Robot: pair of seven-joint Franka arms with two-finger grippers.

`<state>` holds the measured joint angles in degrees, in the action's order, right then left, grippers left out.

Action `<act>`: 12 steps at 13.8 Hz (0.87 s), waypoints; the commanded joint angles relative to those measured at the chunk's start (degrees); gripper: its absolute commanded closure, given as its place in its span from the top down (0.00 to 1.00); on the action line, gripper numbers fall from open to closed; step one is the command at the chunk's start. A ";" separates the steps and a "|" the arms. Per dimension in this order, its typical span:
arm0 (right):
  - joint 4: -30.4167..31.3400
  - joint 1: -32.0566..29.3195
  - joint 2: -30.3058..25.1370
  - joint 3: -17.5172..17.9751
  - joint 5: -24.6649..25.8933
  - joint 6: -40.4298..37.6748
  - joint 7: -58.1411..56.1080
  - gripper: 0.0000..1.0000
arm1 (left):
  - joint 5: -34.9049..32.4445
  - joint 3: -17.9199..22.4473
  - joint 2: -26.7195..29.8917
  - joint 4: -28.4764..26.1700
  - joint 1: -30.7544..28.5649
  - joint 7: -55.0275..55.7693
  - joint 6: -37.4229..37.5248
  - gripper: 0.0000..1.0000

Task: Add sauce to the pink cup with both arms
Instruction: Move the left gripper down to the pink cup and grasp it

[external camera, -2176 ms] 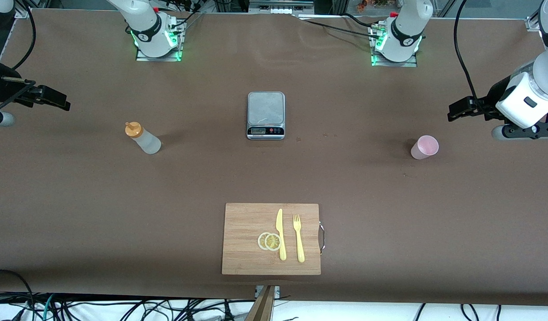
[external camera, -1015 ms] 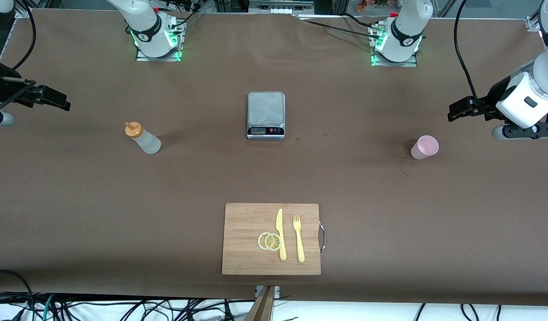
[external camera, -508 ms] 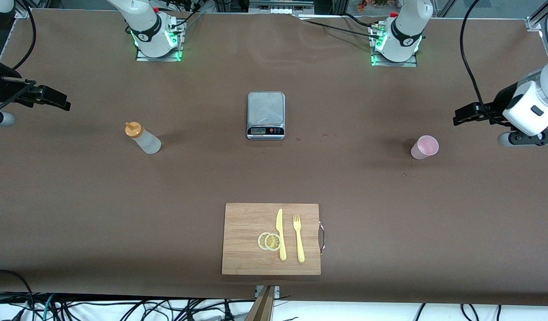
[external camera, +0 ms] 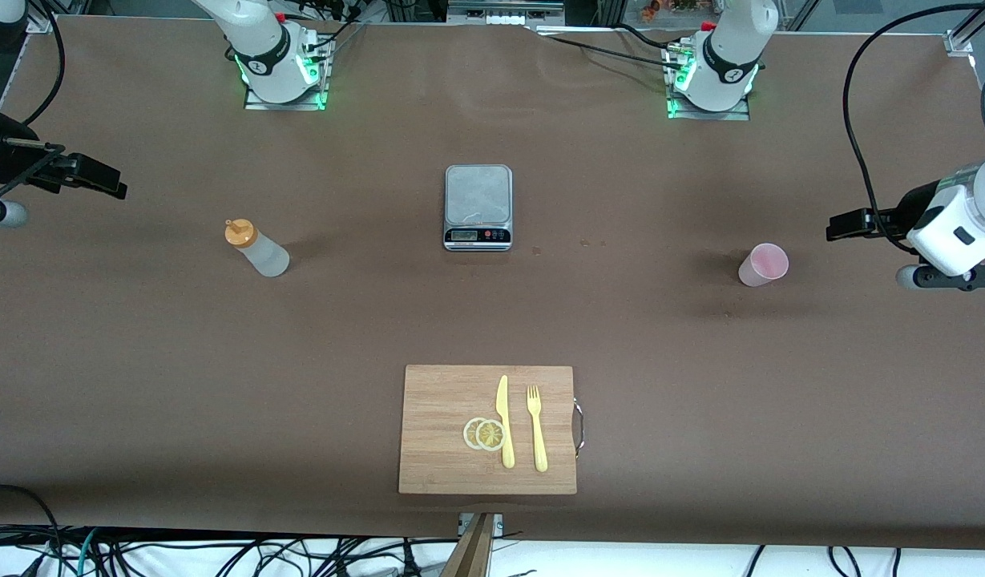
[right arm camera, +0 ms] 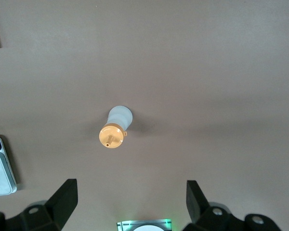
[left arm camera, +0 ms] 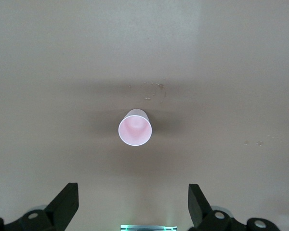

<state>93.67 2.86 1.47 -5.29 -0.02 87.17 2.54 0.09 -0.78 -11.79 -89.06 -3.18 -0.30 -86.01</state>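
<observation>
You have the sauce (external camera: 256,250) standing upright toward the right arm's end of the table and the pink cup (external camera: 763,265) upright toward the left arm's end, well apart, with the scale (external camera: 478,207) between them nearer the base edge; that split likely gives each arm its own thing to fetch. Your left end effector (external camera: 846,224) hangs over bare table by the left arm's end edge, near the cup but not touching it, its fingers (left arm camera: 62,206) spread wide with the cup centred between them in the left wrist view, which suits a grasp around the cup's wall. Your right end effector (external camera: 99,178) hovers by the right arm's end edge, fingers (right arm camera: 62,197) likewise spread, with the bottle framed between them in its wrist view. The cup looks empty: only pale pink inside shows. The bottle is translucent whitish under its orange cap; how full it is you cannot tell. A cutting board (external camera: 436,449) with lemon slices (external camera: 484,433), knife (external camera: 504,421) and fork (external camera: 536,428) lies by the camera-side edge, untouched
</observation>
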 commanded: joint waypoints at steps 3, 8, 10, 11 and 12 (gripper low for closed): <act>-0.68 0.04 0.02 0.02 -0.07 -0.15 0.63 1.00 | -0.97 -0.18 -2.63 -4.52 -2.36 -1.99 -6.95 1.00; -0.68 0.04 0.02 0.11 -0.07 -0.15 0.63 1.00 | -0.80 0.43 -1.40 -23.06 -4.20 -8.48 -27.86 1.00; -0.68 0.04 0.02 0.02 -0.07 -0.15 0.63 1.00 | -0.79 0.43 -1.22 -28.52 -4.38 -8.58 -33.85 1.00; -0.68 -0.13 0.02 0.02 -0.07 -0.15 0.63 1.00 | -0.79 0.43 -1.31 -30.10 -4.38 -8.67 -35.70 1.00; -0.68 -0.13 0.02 0.02 -0.07 -0.15 0.63 1.00 | -0.79 0.69 -1.22 -32.12 -4.47 -8.67 -37.46 1.00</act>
<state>93.66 2.85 1.48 -5.29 -0.02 87.18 2.54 -0.06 -0.07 -15.45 -116.28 -7.32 -7.53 -119.97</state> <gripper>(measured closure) 0.000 0.000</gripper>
